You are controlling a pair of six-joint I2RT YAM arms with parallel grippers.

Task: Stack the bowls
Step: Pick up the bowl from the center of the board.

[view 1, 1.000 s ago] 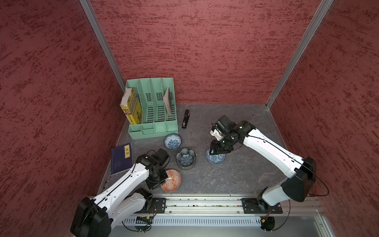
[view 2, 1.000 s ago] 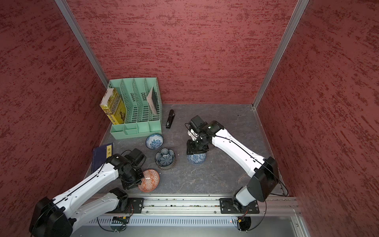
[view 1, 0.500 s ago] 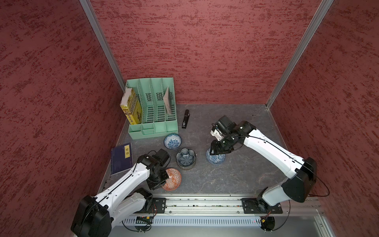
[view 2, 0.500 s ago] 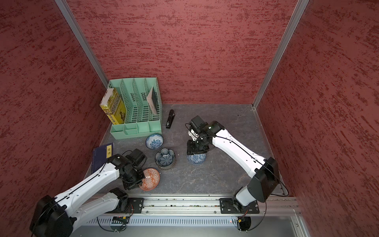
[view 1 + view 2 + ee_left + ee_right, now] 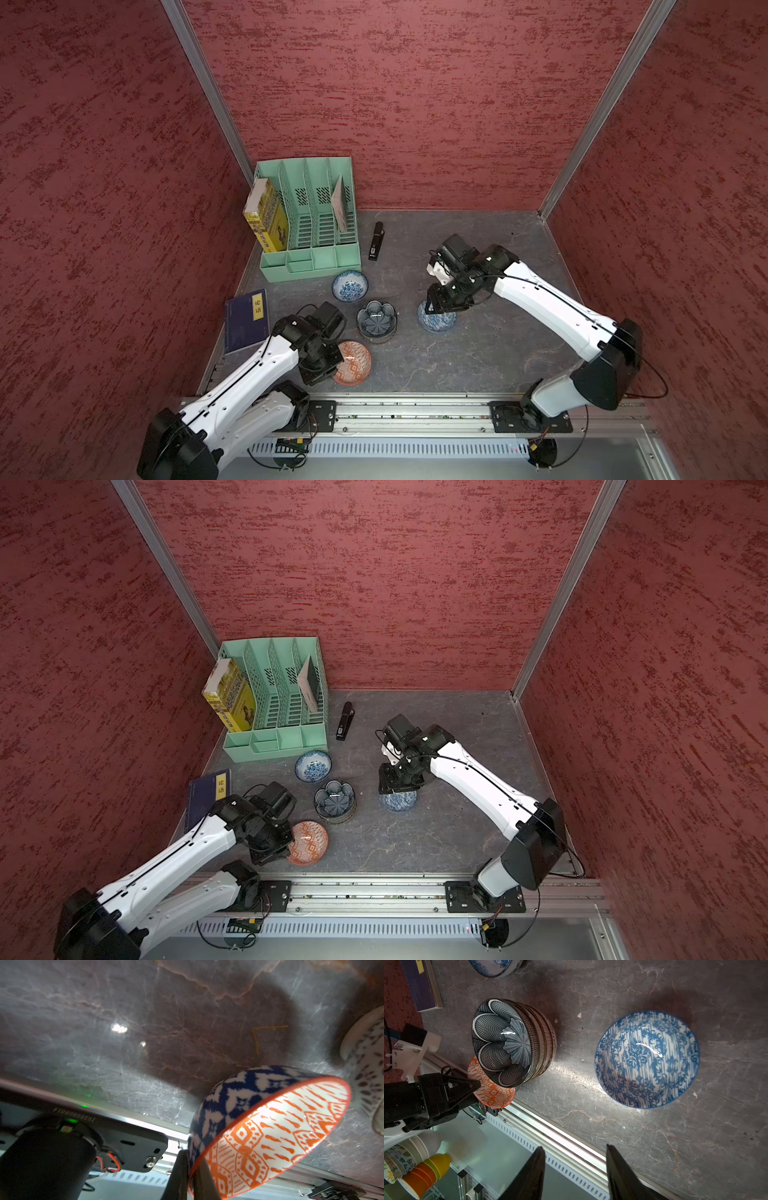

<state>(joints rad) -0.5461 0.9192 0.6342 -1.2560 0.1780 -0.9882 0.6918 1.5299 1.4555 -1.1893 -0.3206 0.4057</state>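
Observation:
My left gripper (image 5: 192, 1169) is shut on the rim of the orange-red geometric bowl (image 5: 270, 1126), which sits tilted near the front edge (image 5: 353, 362) (image 5: 309, 841). Just behind it stands a stack of bowls (image 5: 376, 321) (image 5: 335, 801) topped by the dark-blue flower-shaped one (image 5: 504, 1043). A blue-white bowl (image 5: 350, 286) rests alone near the organizer. My right gripper (image 5: 575, 1147) hangs open and empty over a second blue-white bowl (image 5: 646, 1059) (image 5: 436, 322).
A green file organizer (image 5: 309, 232) with a yellow book (image 5: 266, 216) stands at the back left. A black stapler (image 5: 376, 247) lies beside it and a blue book (image 5: 245, 320) by the left wall. A metal rail (image 5: 415, 411) runs along the front.
My left gripper has closed on the orange-red bowl's rim and the bowl has shifted slightly. The right arm has barely moved.

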